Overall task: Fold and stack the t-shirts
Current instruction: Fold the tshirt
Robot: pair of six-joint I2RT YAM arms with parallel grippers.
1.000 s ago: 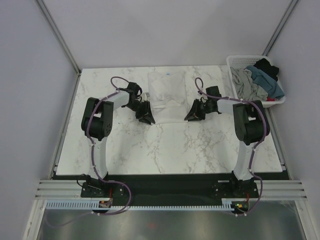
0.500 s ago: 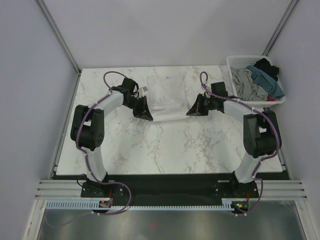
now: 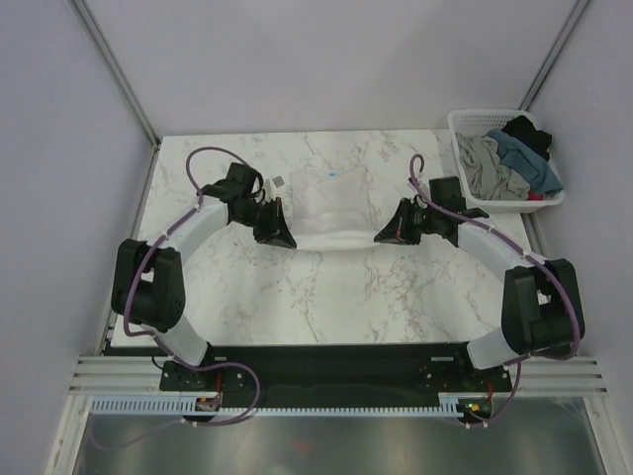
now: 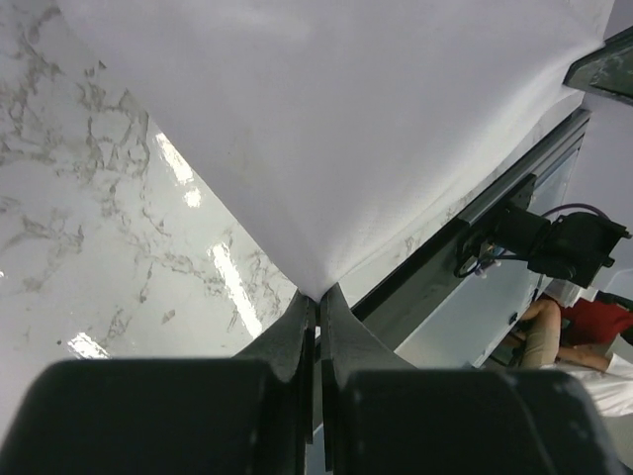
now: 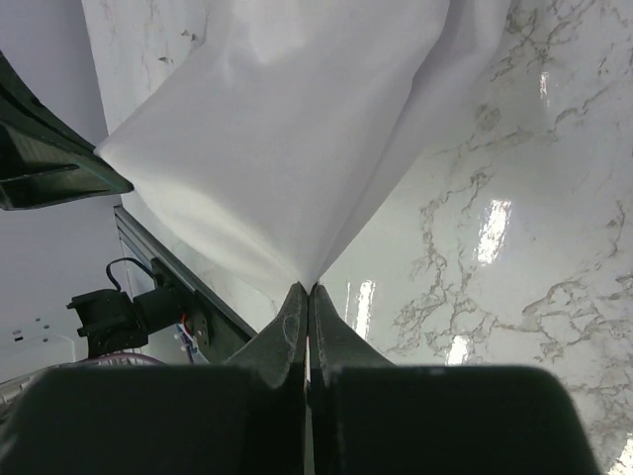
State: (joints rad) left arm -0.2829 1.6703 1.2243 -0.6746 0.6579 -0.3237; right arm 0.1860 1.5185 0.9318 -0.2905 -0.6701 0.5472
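Observation:
A large white t-shirt hangs stretched between my two grippers above the back middle of the marble table. My left gripper is shut on its near left corner, seen as a pinched fabric point in the left wrist view. My right gripper is shut on its near right corner, pinched likewise in the right wrist view. The near hem sags a little between them. Grey, teal-blue and black t-shirts lie heaped in the basket.
A white plastic lattice basket stands at the table's back right corner, just beyond my right arm. Metal frame posts rise at both back corners. The black base rail runs along the near edge.
Both grippers have lifted the white shirt's near corners and spread outward and slightly nearer. Both elbows have swung outward and nearer, and the shirt is now pulled taut.

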